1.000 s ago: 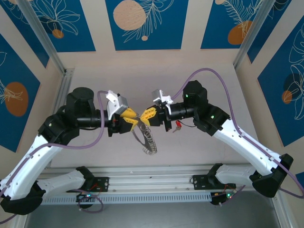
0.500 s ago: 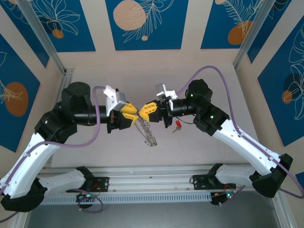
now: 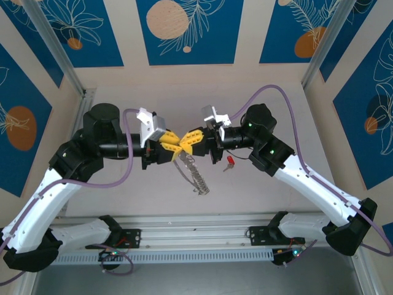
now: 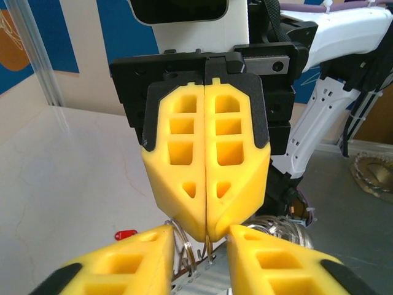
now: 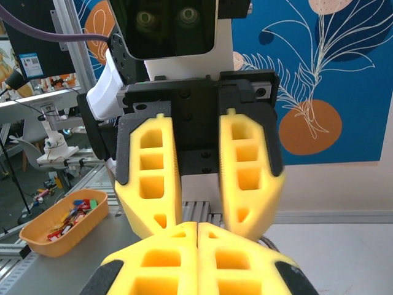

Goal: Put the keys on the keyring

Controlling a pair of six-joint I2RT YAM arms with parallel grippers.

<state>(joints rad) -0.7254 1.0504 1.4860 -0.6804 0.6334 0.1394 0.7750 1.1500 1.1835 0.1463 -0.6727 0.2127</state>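
Three views. Top: right pincer point(image 3: 188, 142) clamped on keyring point(image 3: 195, 174), which hangs slantwise from the tips toward the near edge; red key point(image 3: 231, 161) on surface point(image 3: 202, 98), nearer the right arm. Left wrist: left pincer point(image 4: 202, 246) parted, straddling the right tip and ring wire. Right wrist: own fingers point(image 5: 156, 264) pressed together, left fingers point(image 5: 147, 178) apart

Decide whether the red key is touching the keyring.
Apart. The top external view shows a plain gap between the red key, lying on the table, and the keyring.
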